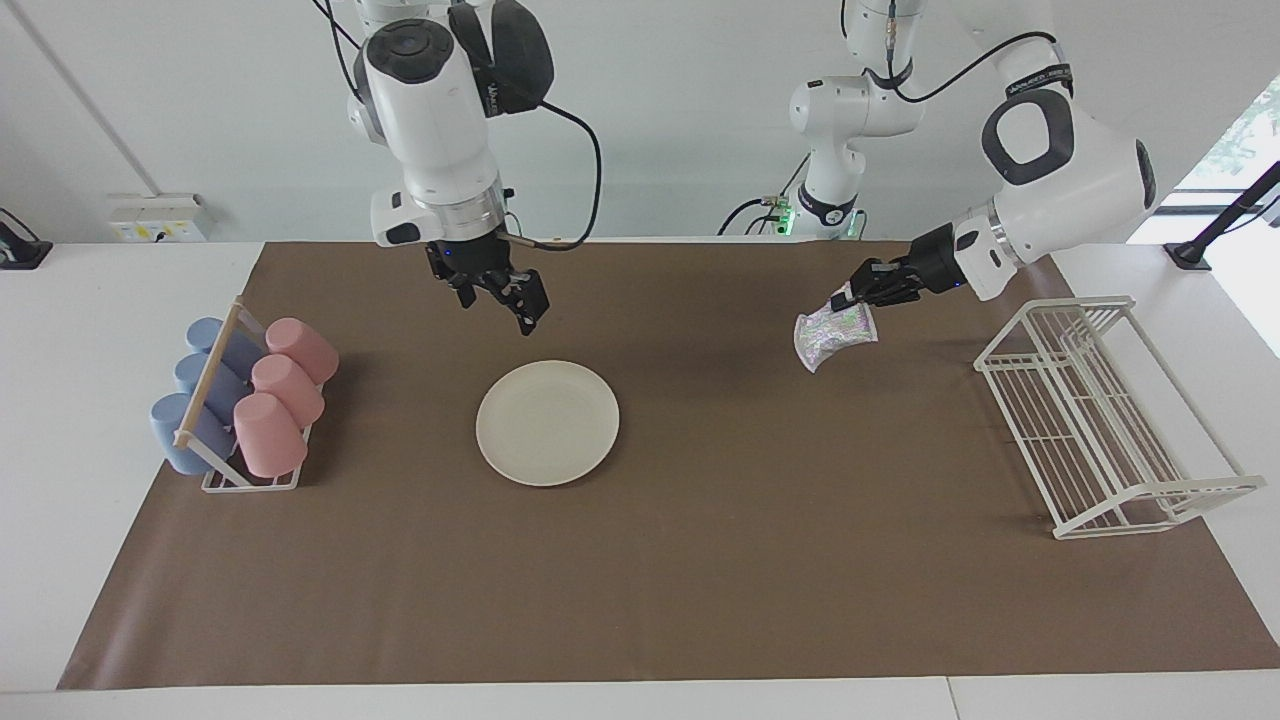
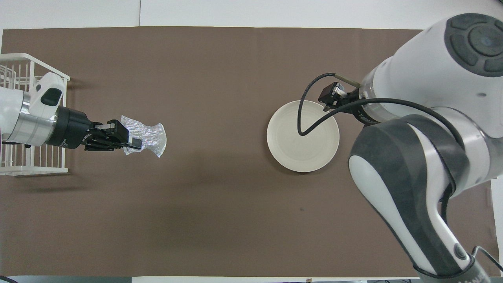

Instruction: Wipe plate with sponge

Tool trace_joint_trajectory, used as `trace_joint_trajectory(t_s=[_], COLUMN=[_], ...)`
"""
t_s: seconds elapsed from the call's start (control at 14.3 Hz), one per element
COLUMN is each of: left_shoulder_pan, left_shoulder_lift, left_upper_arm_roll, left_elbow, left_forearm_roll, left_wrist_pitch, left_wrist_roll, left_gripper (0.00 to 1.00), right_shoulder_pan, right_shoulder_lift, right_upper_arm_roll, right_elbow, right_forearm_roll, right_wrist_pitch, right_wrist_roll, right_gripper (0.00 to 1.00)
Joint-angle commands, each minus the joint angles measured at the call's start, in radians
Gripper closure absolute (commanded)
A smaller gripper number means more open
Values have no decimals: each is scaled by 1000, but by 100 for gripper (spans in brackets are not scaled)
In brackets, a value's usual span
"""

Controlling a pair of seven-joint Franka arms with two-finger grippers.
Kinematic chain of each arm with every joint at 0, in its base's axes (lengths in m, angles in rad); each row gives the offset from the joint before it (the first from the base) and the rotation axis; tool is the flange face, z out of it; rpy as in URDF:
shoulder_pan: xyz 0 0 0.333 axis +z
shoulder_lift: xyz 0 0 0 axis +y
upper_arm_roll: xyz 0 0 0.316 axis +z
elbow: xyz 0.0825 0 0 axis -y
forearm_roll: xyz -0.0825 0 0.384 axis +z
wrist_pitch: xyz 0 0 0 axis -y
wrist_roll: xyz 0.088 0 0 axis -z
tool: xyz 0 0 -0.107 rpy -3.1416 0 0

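Observation:
The cream-white plate [image 1: 547, 423] lies flat on the brown mat near the table's middle; it also shows in the overhead view [image 2: 302, 136]. My left gripper [image 1: 850, 295] is shut on the silvery, glittery sponge [image 1: 835, 338] and holds it in the air over the mat, between the plate and the wire rack. The sponge [image 2: 147, 135] hangs from the left gripper [image 2: 131, 141], well apart from the plate. My right gripper [image 1: 500, 300] is open and empty, raised over the mat by the plate's rim. The right arm's own body partly hides its fingers in the overhead view.
A rack of blue and pink cups [image 1: 245, 400] lying on their sides stands at the right arm's end of the table. A white wire dish rack [image 1: 1100, 410] stands at the left arm's end, close to the left arm's wrist [image 2: 23, 118].

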Motion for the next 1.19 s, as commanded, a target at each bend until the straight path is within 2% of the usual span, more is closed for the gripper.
trace_joint_trajectory(t_s=[0.0, 0.21, 0.56, 0.7, 0.91, 1.12], left_shoulder_pan=[-66, -138, -224, -262, -269, -266], left_shoulder_lift=[3, 5, 14, 46, 69, 130], left_upper_arm_roll=[-6, -7, -10, -10, -10, -10], left_elbow=[46, 52, 83, 96, 99, 124], left_forearm_roll=[246, 507, 887, 1037, 1208, 1389], left_wrist_pitch=[1, 2, -100, -149, -176, -208], left_wrist_roll=[-142, -271, -377, -413, -417, -417], left_gripper=[100, 100, 100, 100, 100, 100], right_shoulder_pan=[-45, -50, -88, -119, -127, -130], right_shoulder_lift=[-42, -56, -66, -69, -69, -71], right_upper_arm_roll=[14, 13, 13, 13, 13, 11], right_elbow=[-39, -37, -39, -37, -31, -28], right_forearm_roll=[-20, -20, -20, -22, -20, -22], right_wrist_pitch=[-4, -10, -65, -93, -87, -90], right_wrist_roll=[-106, -165, -356, -383, -384, -388], right_gripper=[0, 0, 0, 0, 0, 0])
